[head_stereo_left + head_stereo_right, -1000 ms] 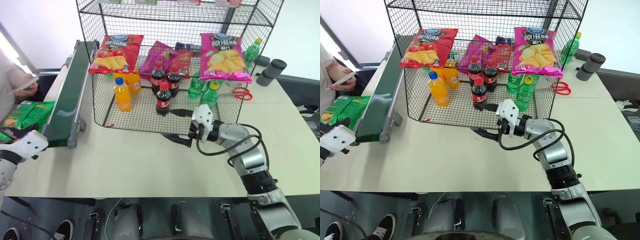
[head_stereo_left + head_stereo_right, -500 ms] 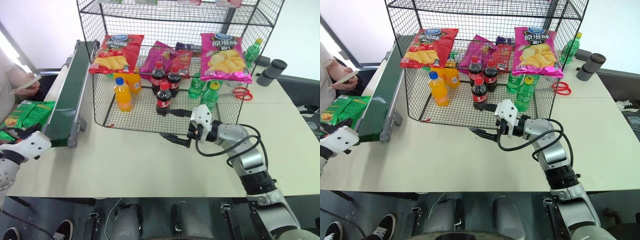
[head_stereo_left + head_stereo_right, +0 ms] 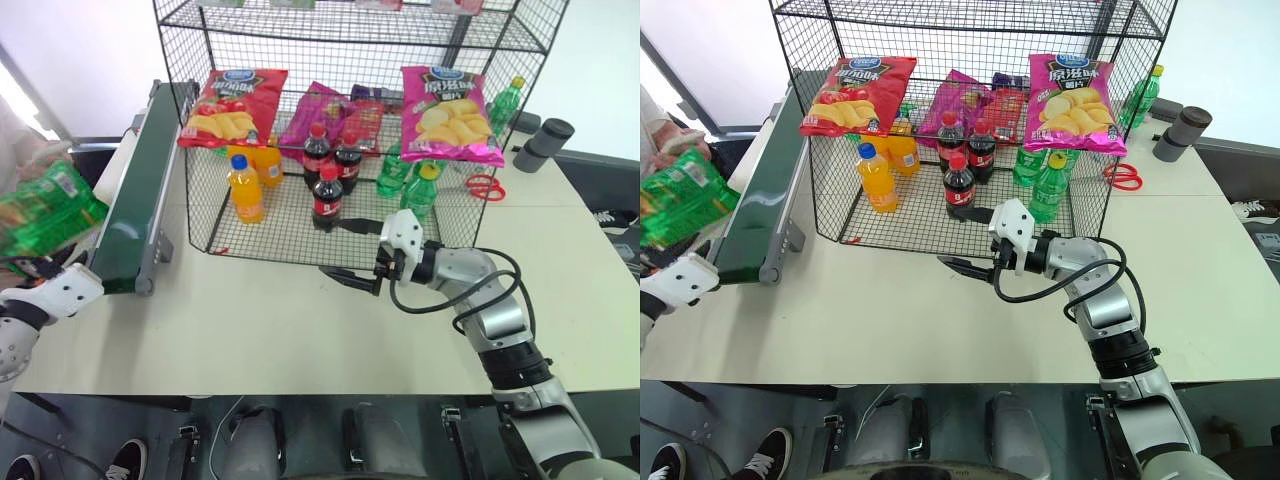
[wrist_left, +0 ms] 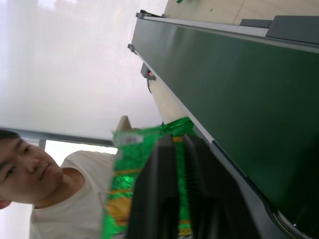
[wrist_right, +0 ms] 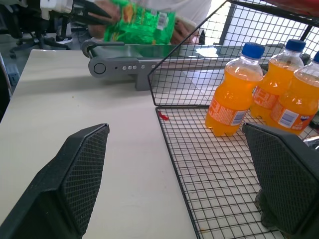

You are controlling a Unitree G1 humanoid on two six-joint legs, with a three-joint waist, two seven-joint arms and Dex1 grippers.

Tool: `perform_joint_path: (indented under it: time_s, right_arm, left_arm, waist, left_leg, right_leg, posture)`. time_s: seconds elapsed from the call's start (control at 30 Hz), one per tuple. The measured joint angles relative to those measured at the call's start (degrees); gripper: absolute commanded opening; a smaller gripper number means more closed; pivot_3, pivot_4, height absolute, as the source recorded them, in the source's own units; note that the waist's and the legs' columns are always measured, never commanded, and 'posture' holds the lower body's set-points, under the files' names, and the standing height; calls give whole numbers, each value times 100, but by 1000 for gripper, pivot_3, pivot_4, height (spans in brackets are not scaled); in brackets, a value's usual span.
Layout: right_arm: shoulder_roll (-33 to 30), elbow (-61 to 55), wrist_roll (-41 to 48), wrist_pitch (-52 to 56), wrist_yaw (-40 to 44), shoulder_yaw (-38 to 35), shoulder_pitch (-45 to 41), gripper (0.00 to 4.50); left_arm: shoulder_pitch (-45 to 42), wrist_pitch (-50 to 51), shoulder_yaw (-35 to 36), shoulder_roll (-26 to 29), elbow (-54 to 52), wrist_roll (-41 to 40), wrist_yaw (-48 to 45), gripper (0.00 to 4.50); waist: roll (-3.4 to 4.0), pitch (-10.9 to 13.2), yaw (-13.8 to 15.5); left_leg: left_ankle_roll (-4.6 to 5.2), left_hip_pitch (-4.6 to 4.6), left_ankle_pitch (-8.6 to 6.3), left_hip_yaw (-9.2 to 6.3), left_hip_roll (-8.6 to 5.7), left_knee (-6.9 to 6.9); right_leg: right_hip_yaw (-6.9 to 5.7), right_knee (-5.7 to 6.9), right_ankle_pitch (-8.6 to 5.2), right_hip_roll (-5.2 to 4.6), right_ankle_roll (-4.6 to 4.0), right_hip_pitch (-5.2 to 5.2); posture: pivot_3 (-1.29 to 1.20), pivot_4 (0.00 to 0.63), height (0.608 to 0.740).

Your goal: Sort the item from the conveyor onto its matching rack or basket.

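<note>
My left gripper point(image 3: 40, 268) hangs by the conveyor's point(image 3: 135, 195) near end; its fingers point(image 4: 167, 164) look barely apart against the green bag point(image 3: 45, 208), grip unclear. My right gripper point(image 3: 970, 240) gapes empty before the rack point(image 3: 970, 120). The left wrist view adds a person point(image 4: 45, 199) behind the bag.
</note>
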Motion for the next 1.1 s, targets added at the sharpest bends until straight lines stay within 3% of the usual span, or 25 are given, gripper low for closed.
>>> perform_joint_path:
  time_s: [0.17, 1.1]
  right_arm:
    - [0, 0, 0, -1, 0, 7, 0, 4500]
    - [11, 0, 27, 5, 102, 60, -2, 4500]
  left_arm:
    - [0, -38, -5, 0, -59, -15, -83, 4471]
    - [181, 46, -221, 14, -364, 254, 20, 4471]
  waist:
    - [0, 0, 0]
    - [0, 0, 0]
  left_leg:
    - [0, 0, 0, 0, 0, 0]
    - [0, 0, 0, 1, 0, 0]
  right_leg:
    - [0, 0, 0, 0, 0, 0]
    - [1, 0, 0, 0, 0, -1]
  posture:
    - [0, 150, 740]
    - [0, 150, 740]
